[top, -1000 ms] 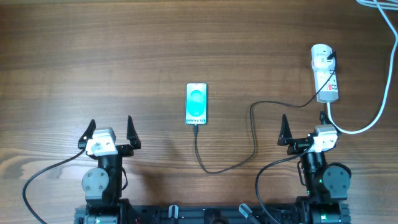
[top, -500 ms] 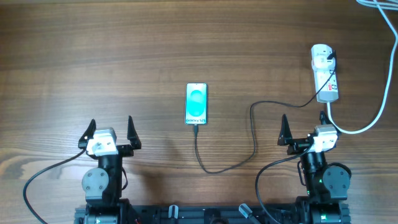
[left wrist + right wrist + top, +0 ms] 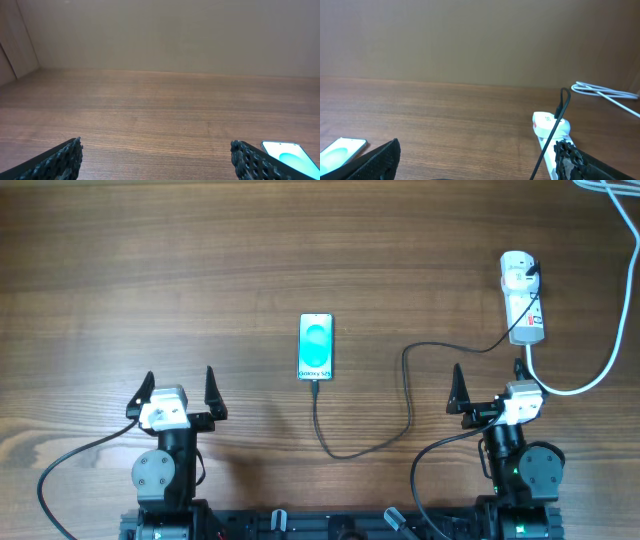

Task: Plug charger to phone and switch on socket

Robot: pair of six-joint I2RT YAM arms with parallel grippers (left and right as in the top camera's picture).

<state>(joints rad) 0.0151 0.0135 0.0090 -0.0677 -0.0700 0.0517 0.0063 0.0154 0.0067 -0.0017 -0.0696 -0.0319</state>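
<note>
Over on the left, the left hand [image 3: 178, 380] is parked well above the tabletop [image 3: 200, 260], fingers spread as wide as they go, nothing between them and nothing touching them. Moving across, the phone [image 3: 316, 347] lies flat mid-table, screen glowing cyan, ahead of that hand and off to its right, long axis running straight away from the arms with its near short edge facing the robot. The charger [image 3: 408, 395] meets that near edge with its tip, then drops toward the robot, curls round, climbs and runs off rightward to the socket; whether the tip is properly seated I can't tell from up here. Next, the right hand [image 3: 488, 375], also wide open and empty, with the thin black cable passing just ahead of its fingertips. And here's the key line-up: the socket [image 3: 522, 310] sits almost dead ahead of the right hand, slightly to its right, lying lengthwise away from the arm, black plug at its far end, white cord [image 3: 600, 375] sweeping off to the side. The right arm is clearly the nearer one for the switch, though the switch itself is too small to pick out. If the plug needs pressing home, I'd judge the phone about equally reachable from either side.
</note>
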